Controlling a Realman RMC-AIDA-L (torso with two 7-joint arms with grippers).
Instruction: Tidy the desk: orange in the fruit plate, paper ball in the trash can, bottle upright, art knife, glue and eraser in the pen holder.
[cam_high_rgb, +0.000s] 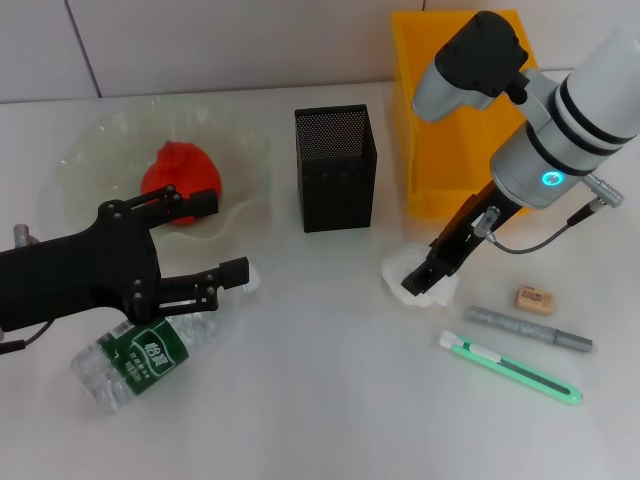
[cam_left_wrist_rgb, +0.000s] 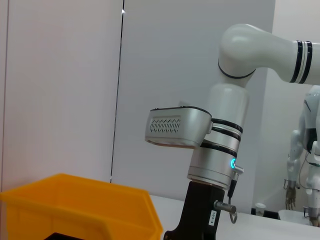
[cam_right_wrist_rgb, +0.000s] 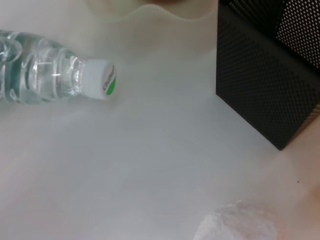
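The right gripper (cam_high_rgb: 428, 275) is pressing down onto the paper ball (cam_high_rgb: 418, 272), which is lying on the desk (cam_high_rgb: 330, 400) just in front of the yellow trash can (cam_high_rgb: 455, 120); its jaws are still partly open around the paper. The left gripper (cam_high_rgb: 225, 240), spread open, is hovering over the fallen bottle (cam_high_rgb: 140, 355). A good lift is probably needing a firm pinch first, then a rise clearing the can's rim.
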